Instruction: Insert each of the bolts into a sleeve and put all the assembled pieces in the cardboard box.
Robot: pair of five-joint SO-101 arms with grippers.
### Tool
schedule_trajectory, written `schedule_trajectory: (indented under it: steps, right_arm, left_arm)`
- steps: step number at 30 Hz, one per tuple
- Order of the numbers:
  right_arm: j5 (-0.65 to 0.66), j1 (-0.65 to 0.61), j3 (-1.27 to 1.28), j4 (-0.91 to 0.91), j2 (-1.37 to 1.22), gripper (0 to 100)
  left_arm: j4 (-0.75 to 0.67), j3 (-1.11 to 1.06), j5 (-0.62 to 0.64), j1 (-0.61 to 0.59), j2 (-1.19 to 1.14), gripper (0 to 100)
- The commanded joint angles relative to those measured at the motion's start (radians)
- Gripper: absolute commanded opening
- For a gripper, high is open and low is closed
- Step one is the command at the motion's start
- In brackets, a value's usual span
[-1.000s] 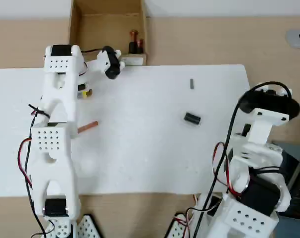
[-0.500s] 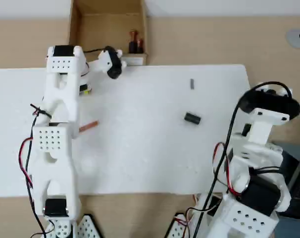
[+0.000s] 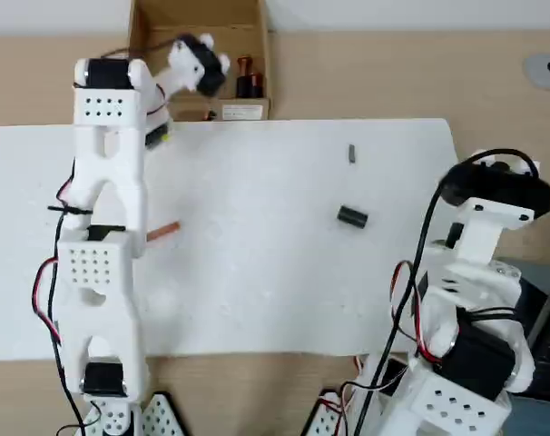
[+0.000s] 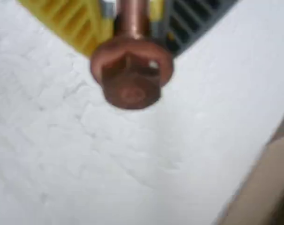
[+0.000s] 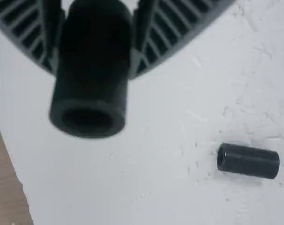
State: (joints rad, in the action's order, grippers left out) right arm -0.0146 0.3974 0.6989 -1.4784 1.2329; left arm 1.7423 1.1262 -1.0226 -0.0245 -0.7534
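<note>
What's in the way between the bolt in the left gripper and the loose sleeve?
Nothing visible. The left gripper holds the bolt over the mat's far left part; bare mat runs from there to the loose sleeve. The loose bolt and a small dark piece lie off that line.

Held bolt (image 4: pixel 129 75), in my left gripper (image 4: pixel 132 14): copper; I see ribbed jaws, yellow and dark grey.
Held sleeve (image 5: pixel 90 79), in my right gripper (image 5: pixel 93 28): black; jaws ribbed dark grey.
Loose sleeve (image 3: pixel 351 216): black.
Loose bolt (image 3: pixel 161 232): copper.
Foam board (image 3: pixel 257 291): white.
Cardboard box (image 3: pixel 137 45): brown.
</note>
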Motion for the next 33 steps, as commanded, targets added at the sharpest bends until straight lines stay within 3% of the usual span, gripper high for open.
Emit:
schedule_trajectory:
  steps: [1,5,11,20,25,33]
  right_arm:
    - [-0.006,0.004,-0.065,0.015,0.013,0.9]
    - [-0.003,0.004,-0.088,0.014,0.013,0.9]
    - [0.061,-0.036,-0.153,-0.087,0.013,0.9]
    - [0.066,-0.124,-0.173,-0.104,0.013,0.9]
    - [0.058,-0.194,-0.145,-0.097,0.013,0.9]
    - [0.057,-0.219,-0.056,-0.061,0.036,0.9]
  left_arm:
    - [0.012,0.055,0.249,0.038,0.157,0]
    - [0.012,0.048,0.462,0.074,0.268,0]
    - [0.012,-0.135,0.603,0.150,0.509,0]
    - [0.011,-0.666,0.767,0.316,1.030,0]
    - [-0.002,-0.956,0.921,0.342,1.277,0]
    - [-0.213,-1.346,1.134,0.339,1.600,0]
